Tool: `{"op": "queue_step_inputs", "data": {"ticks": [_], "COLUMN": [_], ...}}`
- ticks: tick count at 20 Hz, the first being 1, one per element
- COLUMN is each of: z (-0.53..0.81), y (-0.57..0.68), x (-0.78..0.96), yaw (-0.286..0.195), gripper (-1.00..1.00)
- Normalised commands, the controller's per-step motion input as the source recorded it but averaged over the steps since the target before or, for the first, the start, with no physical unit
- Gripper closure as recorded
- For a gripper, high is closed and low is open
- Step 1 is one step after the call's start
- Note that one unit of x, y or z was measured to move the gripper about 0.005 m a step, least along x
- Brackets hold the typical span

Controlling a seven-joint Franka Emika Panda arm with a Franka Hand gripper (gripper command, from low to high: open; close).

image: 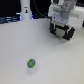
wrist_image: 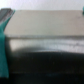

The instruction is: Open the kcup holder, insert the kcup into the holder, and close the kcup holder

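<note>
The kcup (image: 31, 64), a tiny pod with a green-patterned top, sits on the white table toward the front, at the exterior view's left. My gripper (image: 63, 33) hangs far from it, at the back on the exterior view's right, with its dark jaws apart and the kcup holder between them. In the wrist view a dark boxy body with a shiny upper edge, the kcup holder (wrist_image: 45, 57), fills the frame very close to the camera. One teal fingertip (wrist_image: 4, 45) shows at the frame's edge. In the exterior view the holder cannot be told apart from the gripper's dark parts.
A slim white bottle-shaped post (image: 25, 10) stands at the back, at the exterior view's left. The white table (image: 55, 62) stretches between the kcup and the gripper. Dark clutter lies along the back edge.
</note>
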Motion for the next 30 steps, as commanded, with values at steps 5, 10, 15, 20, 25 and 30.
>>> {"op": "queue_step_inputs", "data": {"ticks": [5,10,15,20,25,30], "z": [0.25,0.25,0.23,0.2,0.12,0.13], "y": [-0.26,-0.32,-0.39,-0.42,-0.38,-0.23], "x": [0.98,0.93,0.88,0.86,0.79,0.48], "yaw": [-0.035,-0.046,-0.053,-0.054,-0.051,-0.052], "gripper": [1.0,1.0,1.0,1.0,1.0,-1.0]}}
